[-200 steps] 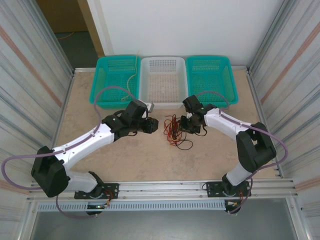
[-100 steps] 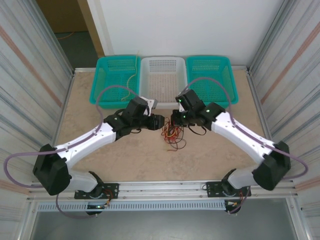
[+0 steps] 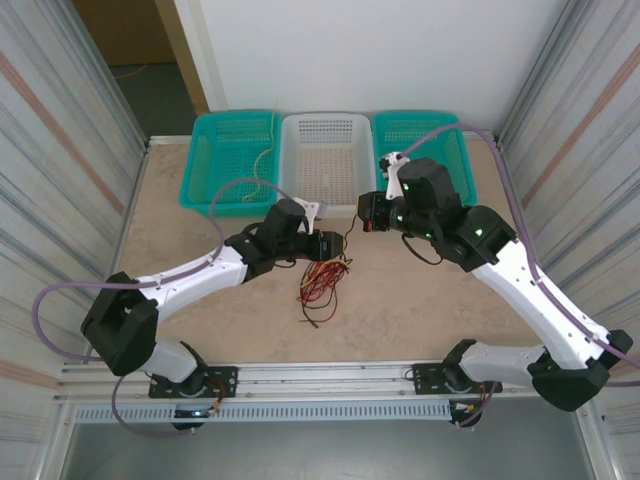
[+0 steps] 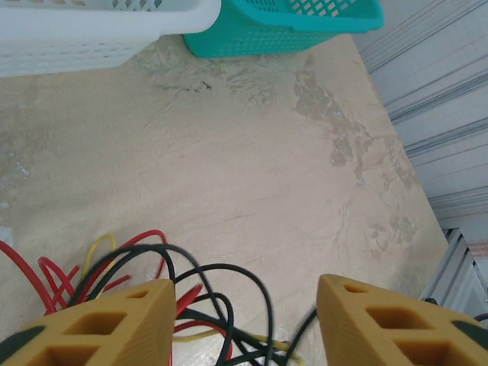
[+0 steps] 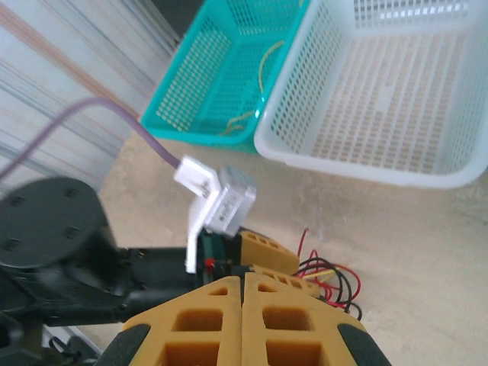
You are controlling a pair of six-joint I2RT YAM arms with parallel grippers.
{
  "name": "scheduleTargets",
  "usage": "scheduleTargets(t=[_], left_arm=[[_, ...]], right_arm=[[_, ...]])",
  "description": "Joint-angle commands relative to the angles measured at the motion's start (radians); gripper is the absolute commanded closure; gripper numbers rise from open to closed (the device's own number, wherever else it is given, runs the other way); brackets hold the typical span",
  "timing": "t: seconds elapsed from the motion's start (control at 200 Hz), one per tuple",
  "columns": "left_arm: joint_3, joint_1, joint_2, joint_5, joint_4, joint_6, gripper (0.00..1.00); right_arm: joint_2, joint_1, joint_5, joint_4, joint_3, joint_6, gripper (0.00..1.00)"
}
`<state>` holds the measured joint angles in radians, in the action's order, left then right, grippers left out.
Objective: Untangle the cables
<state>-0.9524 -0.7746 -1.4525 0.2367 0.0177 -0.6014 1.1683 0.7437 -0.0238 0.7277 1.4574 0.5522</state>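
Robotics lab test cell, seen from my remote station.

I work inside a walled booth: a ribbed metal panel (image 3: 60, 150) stands at 9 o'clock, another ribbed panel (image 3: 590, 110) at 3 o'clock, and a plain white wall (image 3: 380, 50) closes 12 o'clock. The beige stone-pattern table (image 3: 420, 310) has a slotted aluminium rail (image 3: 330, 375) at 6 o'clock, which carries the bases of the left arm (image 3: 190, 275) and the right arm (image 3: 515, 270). At 12 o'clock a teal basket (image 3: 192, 170), a white basket (image 3: 320, 208) and a second teal basket (image 3: 463, 150) stand in one row. At 11 o'clock an opening (image 3: 150, 95) shows a dark floor outside.
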Motion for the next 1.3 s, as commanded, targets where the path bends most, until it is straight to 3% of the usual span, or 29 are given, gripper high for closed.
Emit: scheduleTargets(t=[0.0, 0.376, 0.812, 1.057, 1.167, 1.293], left_arm=[[0.028, 0.000, 0.056, 0.008, -0.072, -0.012, 0.41], [0.032, -0.002, 0.051, 0.096, -0.236, 0.027, 0.30], [-0.074, -0.015, -0.102, 0.170, -0.297, 0.030, 0.37], [-0.068, -0.017, -0.080, 0.186, -0.279, 0.049, 0.34], [-0.047, 0.016, -0.029, 0.160, -0.280, 0.025, 0.26], [0.017, 0.120, 0.052, 0.171, -0.350, -0.091, 0.19]], right_arm=[[-0.033, -0.021, -0.027, -0.012, 0.066, -0.047, 1.00], [-0.032, -0.116, 0.124, -0.109, 0.148, -0.023, 1.00], [-0.033, -0.141, 0.197, -0.186, 0.258, -0.015, 1.00], [-0.033, -0.188, 0.215, -0.208, 0.305, -0.018, 1.00], [-0.026, -0.224, 0.229, -0.203, 0.322, -0.013, 1.00], [-0.021, -0.262, 0.252, -0.198, 0.319, 0.008, 1.00]])
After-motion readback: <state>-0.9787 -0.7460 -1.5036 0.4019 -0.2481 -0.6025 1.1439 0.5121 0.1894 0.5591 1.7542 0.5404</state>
